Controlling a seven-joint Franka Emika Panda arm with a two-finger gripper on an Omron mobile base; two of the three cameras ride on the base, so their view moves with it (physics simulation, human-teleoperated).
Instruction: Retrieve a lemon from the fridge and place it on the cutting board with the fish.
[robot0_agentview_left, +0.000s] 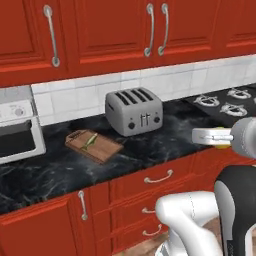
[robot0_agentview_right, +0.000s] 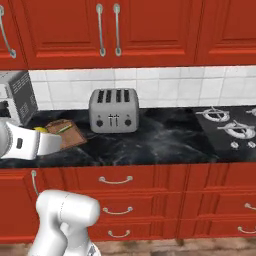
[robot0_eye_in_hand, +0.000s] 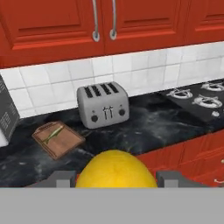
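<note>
- Hand view: the lemon (robot0_eye_in_hand: 116, 169) sits between the two fingers of the tool (robot0_eye_in_hand: 116, 177), bright yellow and large in the foreground, with a grey fingertip (robot0_eye_in_hand: 61, 178) at each side of it. The tool is partly closed and has hold of the lemon.
- Beyond the lemon, the black marbled tabletop (robot0_eye_in_hand: 144, 131) carries a brown cutting board (robot0_eye_in_hand: 58, 139) on its left part, with the slim greenish fish (robot0_eye_in_hand: 53, 133) lying on the board.
- A silver four-slot toaster (robot0_eye_in_hand: 103, 105) stands just to the right of the board, against the white tile wall (robot0_eye_in_hand: 65, 74).
- A stove top (robot0_eye_in_hand: 197, 97) with burners lies at the far right of the tabletop.
- Left base view: the tool (robot0_agentview_left: 216, 137) is held out level above the front edge of the tabletop (robot0_agentview_left: 50, 170), well to the right of the cutting board (robot0_agentview_left: 93, 145); a bit of the yellow lemon (robot0_agentview_left: 220, 138) shows at its tip.
- A white toaster oven (robot0_agentview_left: 15, 127) stands at the left end, near the board.
- Red cabinets (robot0_agentview_left: 110, 30) hang above the tabletop.
- Right base view: the lemon (robot0_agentview_right: 41, 130) peeks above the tool's white body, and the cutting board (robot0_agentview_right: 67, 132) with the fish (robot0_agentview_right: 63, 128) appears just behind it.
</note>
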